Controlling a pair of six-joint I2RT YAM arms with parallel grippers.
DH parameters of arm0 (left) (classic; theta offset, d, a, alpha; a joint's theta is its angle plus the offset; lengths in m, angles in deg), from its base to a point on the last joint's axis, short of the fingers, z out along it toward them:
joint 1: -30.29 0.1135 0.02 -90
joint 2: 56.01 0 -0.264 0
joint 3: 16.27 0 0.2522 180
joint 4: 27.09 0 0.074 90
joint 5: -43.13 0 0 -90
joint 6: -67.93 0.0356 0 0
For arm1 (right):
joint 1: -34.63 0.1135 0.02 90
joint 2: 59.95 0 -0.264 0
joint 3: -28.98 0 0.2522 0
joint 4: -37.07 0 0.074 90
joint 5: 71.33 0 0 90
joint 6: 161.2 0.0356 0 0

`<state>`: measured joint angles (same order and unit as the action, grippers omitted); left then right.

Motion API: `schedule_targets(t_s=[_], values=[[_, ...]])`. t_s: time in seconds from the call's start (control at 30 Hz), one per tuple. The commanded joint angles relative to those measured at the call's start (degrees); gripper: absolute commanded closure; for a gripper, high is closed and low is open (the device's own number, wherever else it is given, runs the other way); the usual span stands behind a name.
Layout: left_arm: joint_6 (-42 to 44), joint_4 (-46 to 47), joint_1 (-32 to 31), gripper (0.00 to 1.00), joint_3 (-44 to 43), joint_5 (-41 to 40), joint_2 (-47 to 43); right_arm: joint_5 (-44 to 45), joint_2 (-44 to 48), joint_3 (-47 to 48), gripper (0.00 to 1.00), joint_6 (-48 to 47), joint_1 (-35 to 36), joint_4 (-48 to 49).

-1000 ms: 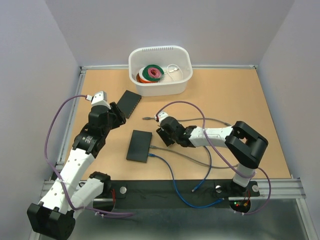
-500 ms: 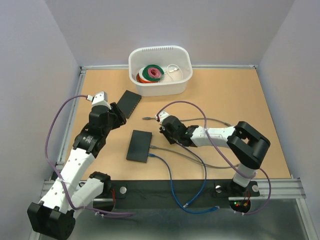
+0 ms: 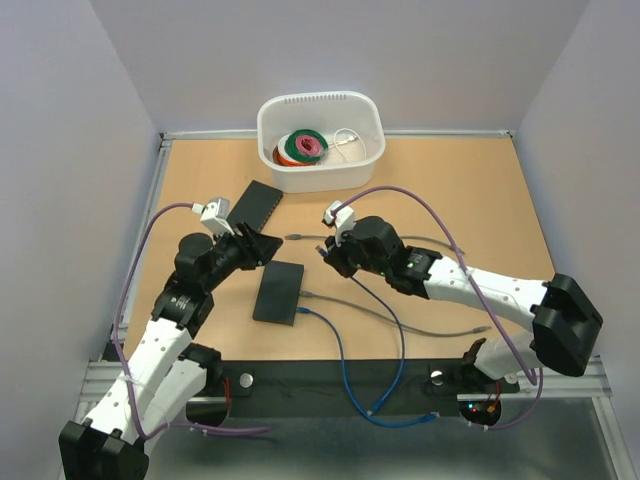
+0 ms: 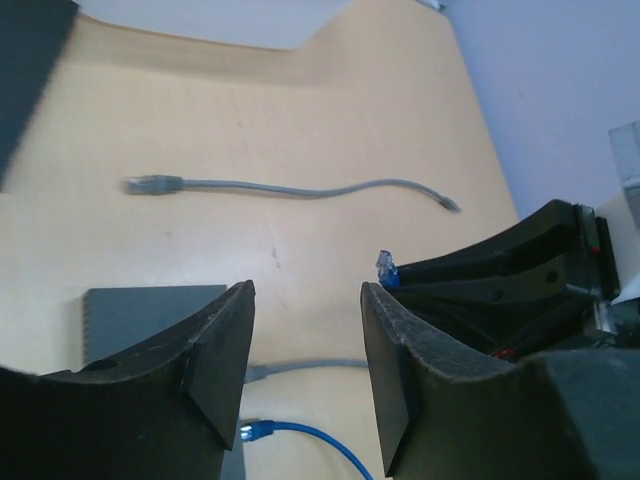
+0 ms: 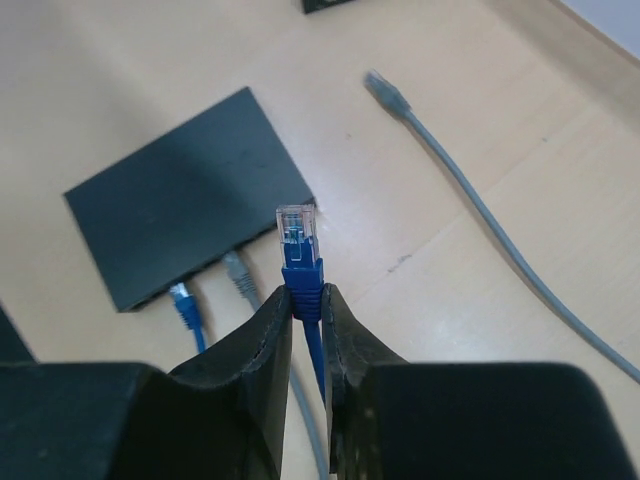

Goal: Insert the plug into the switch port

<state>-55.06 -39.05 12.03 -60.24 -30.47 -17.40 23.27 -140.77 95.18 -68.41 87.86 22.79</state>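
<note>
My right gripper (image 5: 305, 300) is shut on the blue plug (image 5: 299, 248), whose clear tip sticks up between the jaws, above the table to the right of the dark switch (image 5: 190, 208). In the top view the right gripper (image 3: 330, 252) hangs just right of the switch (image 3: 279, 291). A grey plug (image 5: 236, 270) and another blue plug (image 5: 181, 296) sit in the switch's right edge. My left gripper (image 4: 305, 345) is open and empty above the switch (image 4: 145, 315), facing the right gripper; the held plug shows in its view (image 4: 385, 266). In the top view the left gripper (image 3: 262, 243) is above the switch's far end.
A second dark switch (image 3: 259, 205) lies at the back left. A white tub (image 3: 321, 140) with cable coils stands at the back. A loose grey cable (image 3: 400, 241) lies behind the right arm, its plug (image 4: 152, 184) on the table. The blue cable (image 3: 360, 370) loops toward the near edge.
My right gripper has lifted the blue plug and swung away from the table, its arm stretched out. My left gripper has moved right and forward, over the switch's far end.
</note>
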Motion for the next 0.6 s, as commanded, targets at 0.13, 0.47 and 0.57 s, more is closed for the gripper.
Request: schedule_targets(t_s=[0.13, 0.47, 0.57], values=[[-7.16, 16.12, -2.38, 0.44, 2.62, 8.47, -0.73, -16.20, 2.68, 4.06, 1.00, 4.42, -0.15, 2.27], [-9.11, 19.99, -10.38, 0.44, 4.55, 3.29, 2.96, -18.31, 1.98, 6.35, 1.00, 5.91, -0.15, 2.27], [-9.19, 20.34, -11.09, 0.44, 4.73, 2.14, 3.66, -18.22, 1.98, 6.62, 1.00, 5.91, -0.15, 2.18]])
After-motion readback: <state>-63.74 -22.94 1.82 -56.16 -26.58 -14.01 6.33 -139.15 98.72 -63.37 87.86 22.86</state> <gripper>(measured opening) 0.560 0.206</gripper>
